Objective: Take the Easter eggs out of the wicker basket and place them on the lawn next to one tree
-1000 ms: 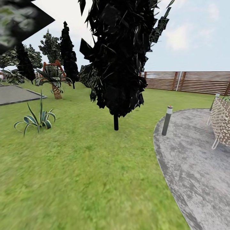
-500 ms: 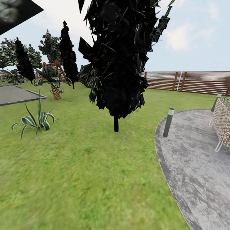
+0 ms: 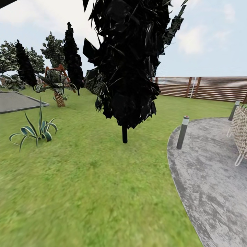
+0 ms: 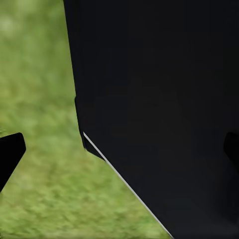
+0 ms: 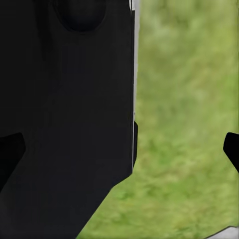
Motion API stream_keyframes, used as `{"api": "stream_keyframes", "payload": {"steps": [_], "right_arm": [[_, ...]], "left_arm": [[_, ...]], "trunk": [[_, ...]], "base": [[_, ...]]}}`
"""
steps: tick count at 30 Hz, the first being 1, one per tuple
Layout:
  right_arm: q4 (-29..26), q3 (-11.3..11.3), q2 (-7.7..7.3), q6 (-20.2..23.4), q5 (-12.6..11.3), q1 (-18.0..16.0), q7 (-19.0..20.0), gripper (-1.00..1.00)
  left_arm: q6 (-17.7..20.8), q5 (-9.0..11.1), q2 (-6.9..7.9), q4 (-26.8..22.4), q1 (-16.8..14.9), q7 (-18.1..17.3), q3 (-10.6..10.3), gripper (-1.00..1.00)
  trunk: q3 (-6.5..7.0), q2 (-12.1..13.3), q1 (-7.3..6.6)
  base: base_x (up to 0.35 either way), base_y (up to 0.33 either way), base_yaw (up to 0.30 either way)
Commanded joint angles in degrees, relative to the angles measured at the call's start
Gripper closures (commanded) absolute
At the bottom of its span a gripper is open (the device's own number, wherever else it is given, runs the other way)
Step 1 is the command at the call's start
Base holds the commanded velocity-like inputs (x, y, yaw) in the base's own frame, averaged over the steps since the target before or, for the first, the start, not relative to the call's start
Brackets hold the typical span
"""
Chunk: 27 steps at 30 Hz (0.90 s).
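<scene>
Below both wrists lies lawn beside a black slab, jaws seemingly spread apart, gripping nothing.

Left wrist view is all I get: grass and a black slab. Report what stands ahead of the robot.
Observer: In the head view a dark columnar tree stands straight ahead on the lawn.
Operator: Give me the right side.
Observer: A grey paved patch curves in there, with a short bollard light at its edge toward the tree.
Operator: Now the left.
Observer: A spiky striped plant sits in the grass on that side.
</scene>
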Motion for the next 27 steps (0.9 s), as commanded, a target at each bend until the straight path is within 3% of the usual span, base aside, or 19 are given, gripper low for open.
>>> {"api": "stream_keyframes", "payload": {"steps": [1,14,27], "right_arm": [[0.0,0.0,-0.02,0.1,0.0,0.0,-0.1,-1.0],[0.2,0.0,0.09,0.0,0.0,0.0,0.0,-1.0],[0.2,0.0,0.09,0.0,0.0,0.0,-0.2,-1.0]], "left_arm": [[0.0,-0.3,0.01,-0.1,0.0,-0.1,0.0,-1.0],[0.0,-0.3,0.01,-0.2,0.0,-0.1,0.0,-1.0],[0.0,-0.3,0.01,-0.2,0.0,-0.1,0.0,-1.0]], "trunk": [[-0.03,0.0,0.02],[0.02,0.0,0.02],[0.27,0.0,0.02]], "base": [[0.185,0.0,0.0],[0.18,0.0,0.014],[0.174,0.0,0.242]]}}
